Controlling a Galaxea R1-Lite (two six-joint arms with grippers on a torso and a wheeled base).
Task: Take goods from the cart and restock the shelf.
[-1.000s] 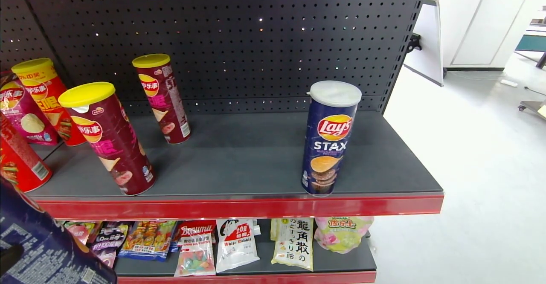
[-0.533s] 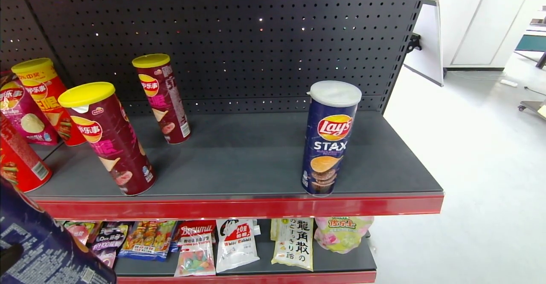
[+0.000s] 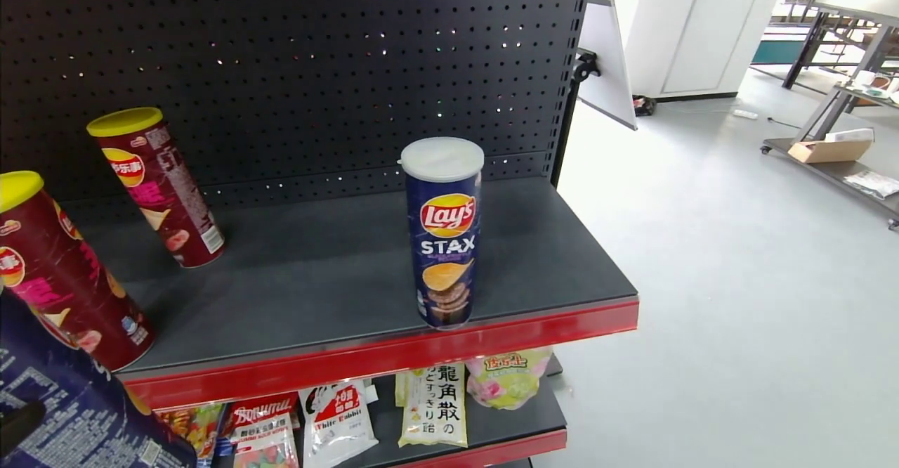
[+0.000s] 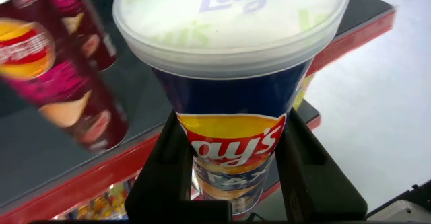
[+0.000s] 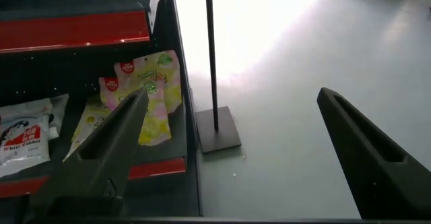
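Observation:
A blue chip can (image 3: 444,236) with a clear lid stands upright near the front edge of the grey shelf (image 3: 330,264). Two maroon cans with yellow lids, one at the back (image 3: 158,187) and one at the front left (image 3: 60,271), stand further left. My left gripper (image 4: 234,173) is shut on a second blue chip can (image 4: 232,83), which is held upright in front of the shelf's red lip and shows at the bottom left of the head view (image 3: 63,412). My right gripper (image 5: 232,96) is open, low beside the shelf's right end, above the floor.
A black pegboard (image 3: 295,67) backs the shelf. Snack bags (image 3: 428,405) lie on the lower shelf (image 5: 158,167). Open grey floor (image 3: 737,299) spreads to the right, with a trolley (image 3: 843,152) far off. The shelf between the maroon and blue cans is bare.
The whole head view has shifted, so the camera turned to the right. The cans on the shelf have not moved. The held can stays at the bottom left.

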